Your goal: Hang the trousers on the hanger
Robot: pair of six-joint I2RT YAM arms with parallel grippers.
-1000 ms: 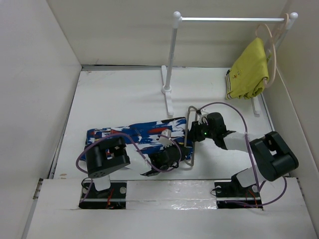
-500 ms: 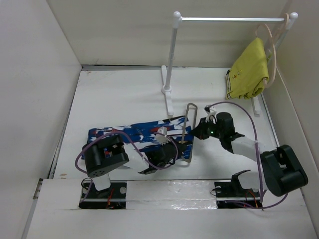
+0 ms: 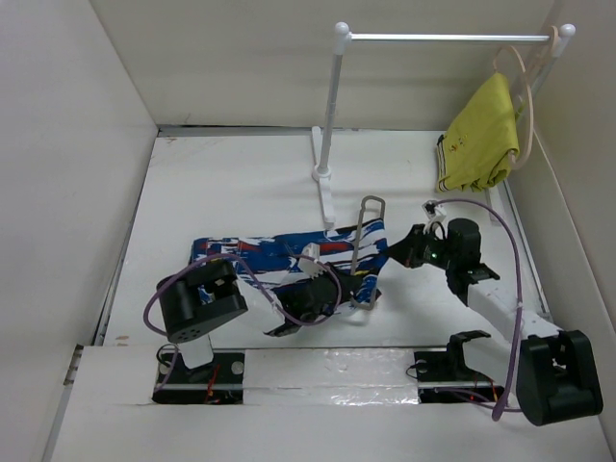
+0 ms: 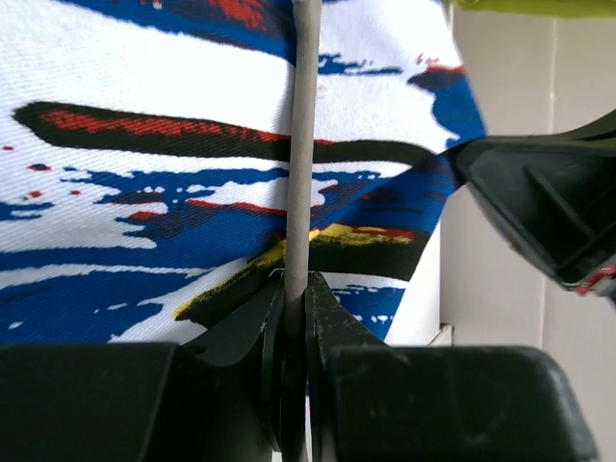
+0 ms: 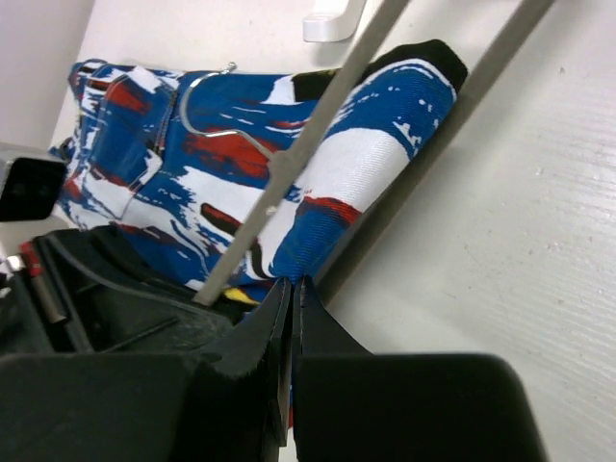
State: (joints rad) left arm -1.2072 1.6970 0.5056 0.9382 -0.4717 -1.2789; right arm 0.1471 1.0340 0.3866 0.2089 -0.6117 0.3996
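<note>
The white table point(image 3: 212, 192) is being closed in by walls on the left, far and right sides. Bare surface is being left between the trousers and the far wall. The white rack point(image 3: 331, 106) is being carried on feet at the far middle and far right, with the nearer foot ending just beyond the trousers' far edge.

The trousers point(image 3: 289, 248) point(image 4: 144, 192) point(image 5: 356, 144) are being stretched flat across the table's middle, running left to right. Their left end is being kept well apart from the left wall. A yellow garment point(image 3: 478, 135) is being hung at the rack's right end, close to the right wall.

The grey hanger point(image 3: 360, 252) point(image 4: 300, 144) point(image 5: 314, 125) is being laid across the trousers' right end, one rod over the cloth. Whether cloth is being passed through it cannot be told.

The left gripper point(image 3: 348, 289) point(image 4: 294, 308) is being clamped tight on that rod. The right gripper point(image 3: 393, 256) point(image 5: 292, 289) is being pinched closed on the trousers' right edge, just beside the hanger.
</note>
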